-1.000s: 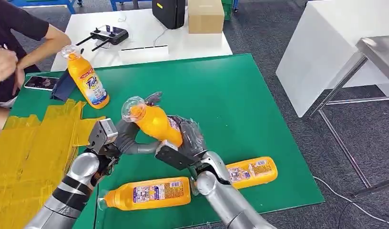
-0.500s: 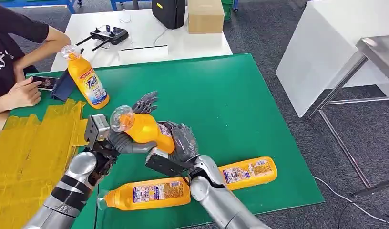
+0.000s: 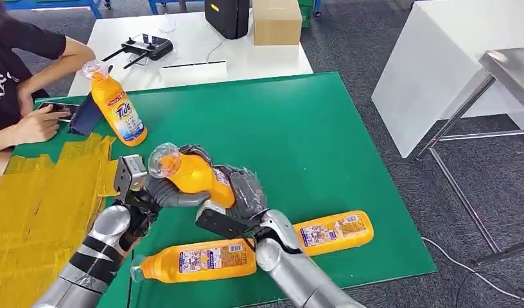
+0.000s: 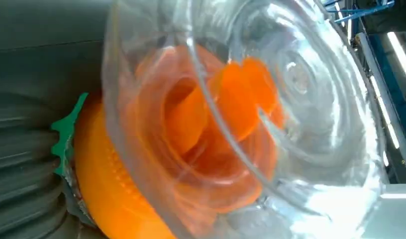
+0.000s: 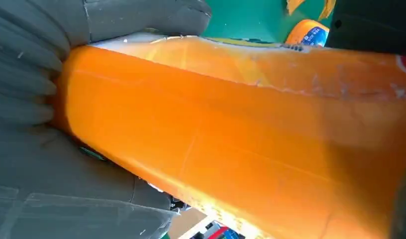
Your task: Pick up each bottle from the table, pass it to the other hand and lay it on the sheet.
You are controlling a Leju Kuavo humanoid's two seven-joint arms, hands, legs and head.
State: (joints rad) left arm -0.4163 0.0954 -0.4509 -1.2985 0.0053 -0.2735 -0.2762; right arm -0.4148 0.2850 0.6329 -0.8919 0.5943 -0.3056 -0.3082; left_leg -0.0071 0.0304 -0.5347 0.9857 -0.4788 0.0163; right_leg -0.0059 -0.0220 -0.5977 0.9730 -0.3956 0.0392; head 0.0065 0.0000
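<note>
Above the middle of the green table (image 3: 323, 128), the right hand (image 3: 243, 186) wraps the base of an orange bottle (image 3: 198, 176) while the left hand (image 3: 166, 189) closes around its neck, below the clear cap (image 3: 164, 160). The bottle looks rigid, smooth and likely slippery, probably full and fairly heavy, so the body offers the surest hold. The yellow sheet (image 3: 34, 205) lies along the table's left edge.

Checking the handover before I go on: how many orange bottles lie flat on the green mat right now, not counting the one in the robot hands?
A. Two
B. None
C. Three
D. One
A: two lying bottles, one near the front edge and one to its right; a third bottle stands upright by the yellow sheet.
</note>
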